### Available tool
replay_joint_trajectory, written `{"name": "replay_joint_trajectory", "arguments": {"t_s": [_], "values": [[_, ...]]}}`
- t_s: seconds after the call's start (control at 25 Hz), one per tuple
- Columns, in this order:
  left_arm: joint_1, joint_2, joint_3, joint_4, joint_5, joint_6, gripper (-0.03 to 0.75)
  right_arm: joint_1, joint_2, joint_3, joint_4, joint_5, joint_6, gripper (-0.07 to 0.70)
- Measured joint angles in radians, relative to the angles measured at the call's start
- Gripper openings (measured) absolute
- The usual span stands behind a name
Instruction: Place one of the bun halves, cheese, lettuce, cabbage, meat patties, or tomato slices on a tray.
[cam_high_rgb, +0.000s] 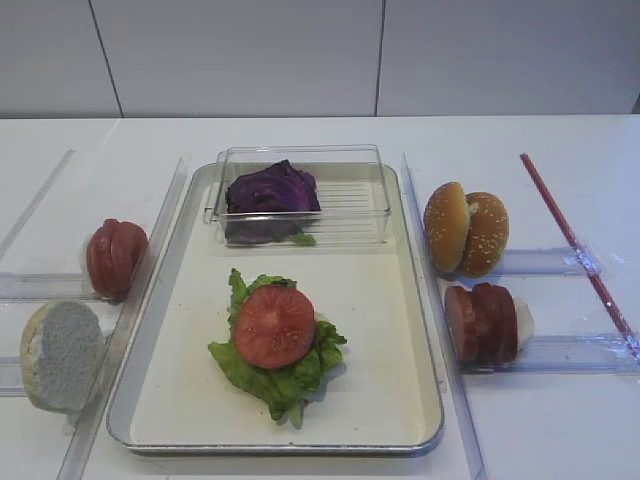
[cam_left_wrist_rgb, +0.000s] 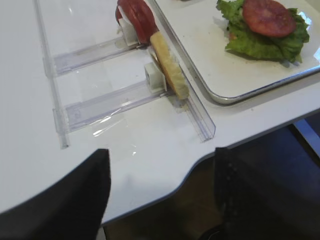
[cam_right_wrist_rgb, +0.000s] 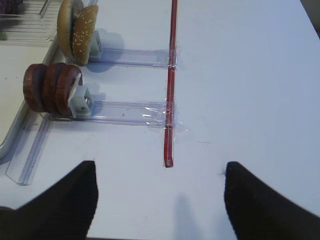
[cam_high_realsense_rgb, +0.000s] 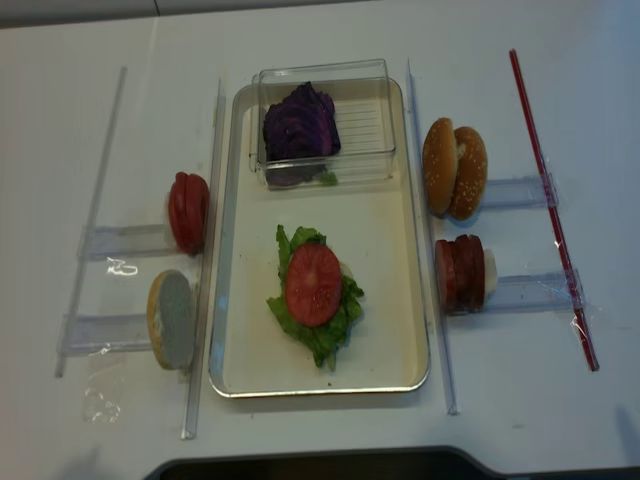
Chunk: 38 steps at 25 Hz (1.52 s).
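Note:
The silver tray (cam_high_rgb: 385, 330) holds a ruffled green lettuce (cam_high_rgb: 283, 368) leaf with one tomato slice (cam_high_rgb: 274, 326) lying on it. Purple cabbage (cam_high_rgb: 272, 190) sits in a clear box at the tray's far end. More tomato slices (cam_high_rgb: 115, 257) and a bun half (cam_high_rgb: 62, 355) stand on edge in racks left of the tray. Bun halves (cam_high_rgb: 465, 230) and meat patties (cam_high_rgb: 485, 322) stand in racks on the right. Cheese is out of view. My left gripper (cam_left_wrist_rgb: 161, 150) is open and empty over the table's front edge. My right gripper (cam_right_wrist_rgb: 160, 163) is open and empty above bare table.
A clear plastic box (cam_high_rgb: 300, 192) occupies the tray's far end. Clear plastic rails (cam_high_rgb: 150, 270) run along both long sides of the tray. A red strip (cam_right_wrist_rgb: 171, 85) is taped across the right racks. The table's front edge (cam_left_wrist_rgb: 240, 142) curves just before the left gripper.

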Motion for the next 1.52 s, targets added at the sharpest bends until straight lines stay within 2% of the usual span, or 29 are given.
{"name": "replay_joint_trajectory", "arguments": {"t_s": [0.4, 0.76, 1.52], "values": [[0.000, 0.000, 0.030, 0.007, -0.007, 0.002, 0.449, 0.000, 0.000, 0.000, 0.000, 0.000, 0.000, 0.562], [0.000, 0.000, 0.074, 0.016, -0.097, 0.000, 0.449, 0.000, 0.000, 0.000, 0.000, 0.000, 0.000, 0.562], [0.000, 0.000, 0.079, 0.029, -0.108, -0.007, 0.449, 0.000, 0.000, 0.000, 0.000, 0.000, 0.004, 0.562]]}}
